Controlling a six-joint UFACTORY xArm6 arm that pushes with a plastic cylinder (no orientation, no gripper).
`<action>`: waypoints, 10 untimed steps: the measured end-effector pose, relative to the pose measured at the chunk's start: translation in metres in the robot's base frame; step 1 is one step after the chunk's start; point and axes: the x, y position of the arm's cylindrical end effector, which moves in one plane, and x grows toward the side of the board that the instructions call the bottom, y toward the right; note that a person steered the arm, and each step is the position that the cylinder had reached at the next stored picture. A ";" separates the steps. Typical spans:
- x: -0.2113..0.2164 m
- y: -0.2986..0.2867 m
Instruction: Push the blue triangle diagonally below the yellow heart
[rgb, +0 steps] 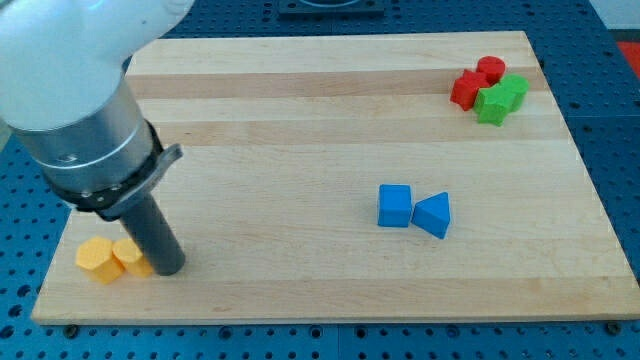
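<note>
Surface: a pale wooden board (330, 110) with lengthwise grain, lying on a blue perforated bench (615, 120) that shows on all sides of it.

Arm: the grey and white arm body (70, 100) fills the view's top-left corner. It carries no jaws, so nothing can open or clasp; it ends in a dark rod. My tip (168, 270) rests near the board's bottom-left corner, touching or just beside the right of two yellow blocks.

Yellow blocks: a hexagon-like yellow block (97, 259) and a second yellow block (130, 258), partly hidden by the rod; its shape cannot be told.

Blue cube (394, 206): right of the board's centre.

Blue triangle (433, 214): touching or just beside the cube's right side, well apart from my tip. One corner points to the view's left, towards the cube; its long axis runs roughly top to bottom, slightly tilted.

Top-right corner cluster: green block (499, 99), star-like, against two red blocks (466, 89) and (490, 68).
</note>
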 end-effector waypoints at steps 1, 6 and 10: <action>-0.001 0.002; -0.159 0.263; -0.118 0.342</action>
